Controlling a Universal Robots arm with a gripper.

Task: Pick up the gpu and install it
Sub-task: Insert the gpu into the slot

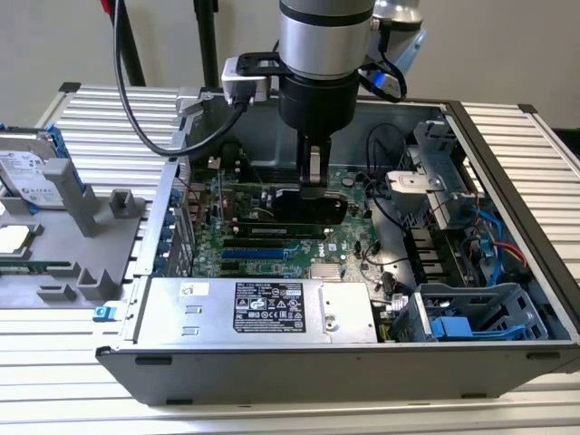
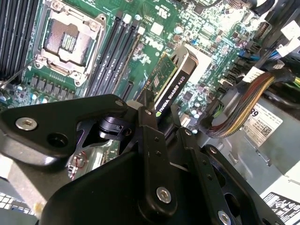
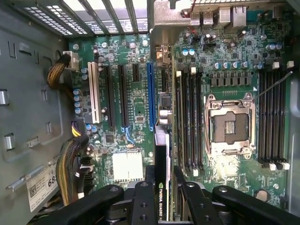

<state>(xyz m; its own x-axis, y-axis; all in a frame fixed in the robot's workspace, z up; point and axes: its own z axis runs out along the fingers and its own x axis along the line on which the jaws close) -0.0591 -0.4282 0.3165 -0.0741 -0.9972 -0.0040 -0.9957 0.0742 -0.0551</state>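
The gpu (image 1: 299, 207) is a thin card with a black cooler face. It stands on edge over the green motherboard (image 1: 272, 249) inside the open computer case. My gripper (image 1: 313, 177) comes down from above and is shut on the card's top edge. In both wrist views the black fingers (image 2: 149, 105) clamp the gpu (image 2: 171, 89) from both sides. In the first wrist view the gpu (image 3: 161, 154) runs between the blue slot (image 3: 150, 96) and the memory slots (image 3: 187, 122), with my gripper (image 3: 164, 180) around it. I cannot tell whether its lower edge sits in a slot.
A silver power supply (image 1: 263, 308) fills the case's near side. A drive cage with blue parts (image 1: 471, 317) and cable bundles (image 2: 243, 105) crowd the exterior view's right. The open processor socket (image 3: 229, 124) lies beside the memory slots. A hard drive (image 1: 27, 172) rests on a grey fixture (image 1: 82, 245) outside.
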